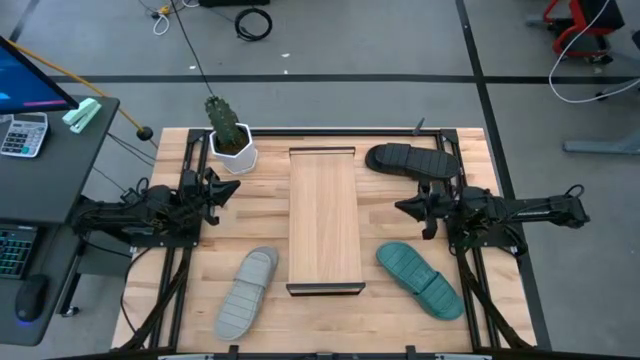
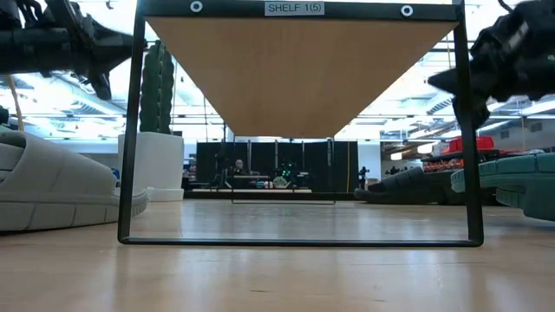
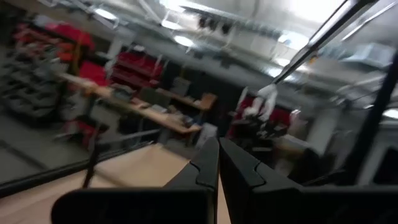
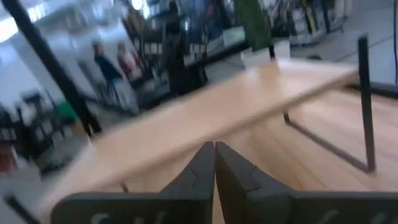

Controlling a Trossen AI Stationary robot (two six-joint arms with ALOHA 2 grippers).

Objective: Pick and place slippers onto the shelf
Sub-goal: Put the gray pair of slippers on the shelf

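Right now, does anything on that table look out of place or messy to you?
Nothing is spilled or damaged. The three slippers just lie scattered at angles on the tabletop around the shelf: grey, teal, black. The shelf top is bare. A potted cactus stands upright. Both end effectors, left and right, hover shut, holding nothing.

Right claw (image 4: 214, 163), fingers pressed together, before the light-wood shelf (image 4: 224, 115) on the worktop (image 4: 323, 118), potted plant (image 4: 258, 31) beyond.

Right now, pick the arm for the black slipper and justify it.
Right. The black slipper lies on the right side of the shelf, just beyond the right gripper, which is shut and empty. The left gripper, also shut, waits across the shelf beside the potted cactus.
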